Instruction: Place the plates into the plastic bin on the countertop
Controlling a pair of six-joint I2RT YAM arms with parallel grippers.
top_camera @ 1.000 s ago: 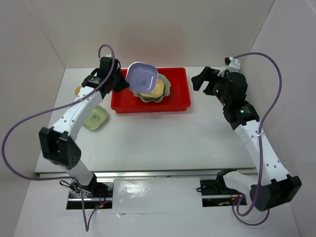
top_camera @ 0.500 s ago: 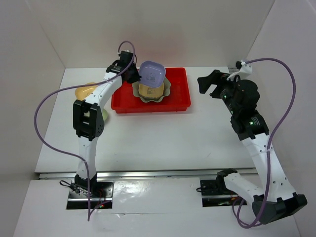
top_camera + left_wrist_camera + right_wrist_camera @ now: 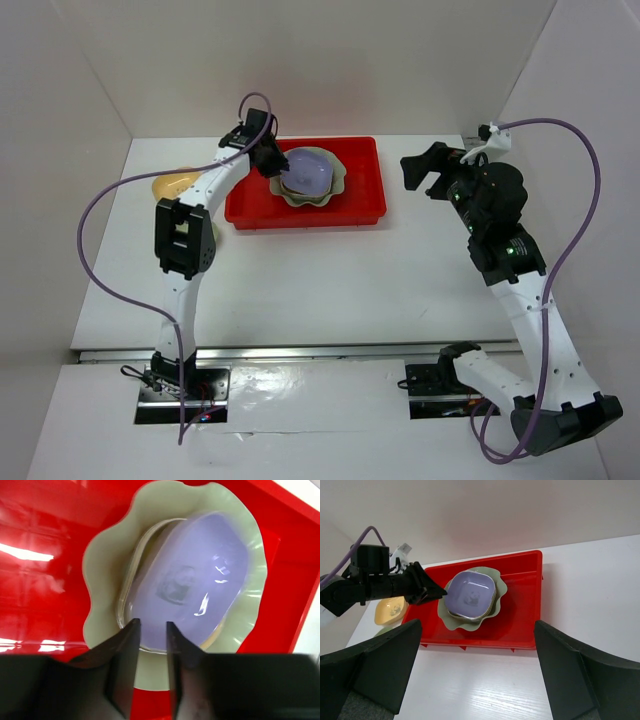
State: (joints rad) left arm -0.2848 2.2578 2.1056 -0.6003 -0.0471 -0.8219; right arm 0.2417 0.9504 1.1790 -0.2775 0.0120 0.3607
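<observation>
Red plastic bin [image 3: 362, 203] sits at the back of the white countertop [image 3: 330, 285]. Inside it is a pale-green scalloped dish [image 3: 102, 567], with the lavender dish [image 3: 197, 565] nested on top, printed side up. The rim of another small dish shows just under the lavender one.

Left gripper [image 3: 152, 629] is low over the bin's left half. Its fingers [image 3: 125, 665] are parted a little and straddle the lavender dish's near rim. Cannot tell whether the pads touch it.

Right gripper [image 3: 420, 168] hangs right of the bin, fingers spread wide, holding nothing.

A yellow dish [image 3: 176, 185] lies on the countertop left of the bin.
</observation>
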